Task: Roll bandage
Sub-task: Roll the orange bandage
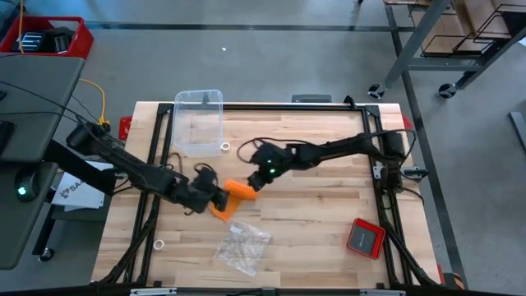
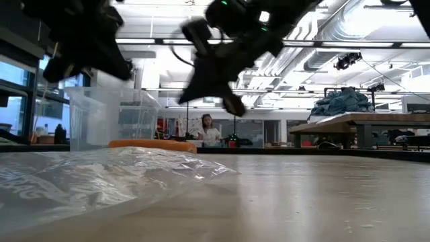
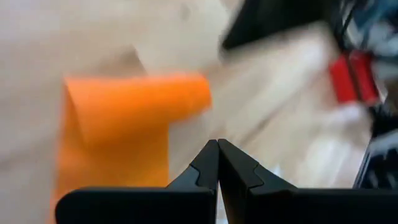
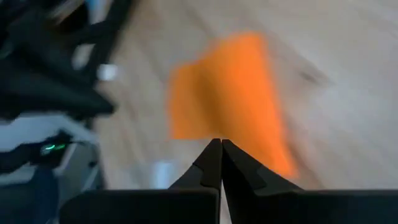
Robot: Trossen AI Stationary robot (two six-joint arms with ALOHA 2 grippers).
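The bright orange bandage [image 1: 233, 198] lies on the wooden table near its middle, with a thicker, rolled-looking end [image 3: 140, 93] and a flat band [image 3: 112, 155] running from it. My left gripper [image 1: 215, 197] is shut just left of the bandage. My right gripper [image 1: 258, 178] is shut just beyond its far right end. In the low view both grippers hang above the table, the left gripper [image 2: 121, 67] and the right gripper [image 2: 234, 105] clear of the bandage [image 2: 153, 144]. Both wrist views show shut fingertips with the bandage [image 4: 230, 93] beyond them.
A clear plastic bin [image 1: 200, 122] stands at the far left of the table. A crumpled clear bag [image 1: 242, 247] lies near the front edge and a small red square device [image 1: 365, 238] at the front right. Small white rings [image 1: 225, 147] [image 1: 159, 244] lie on the wood.
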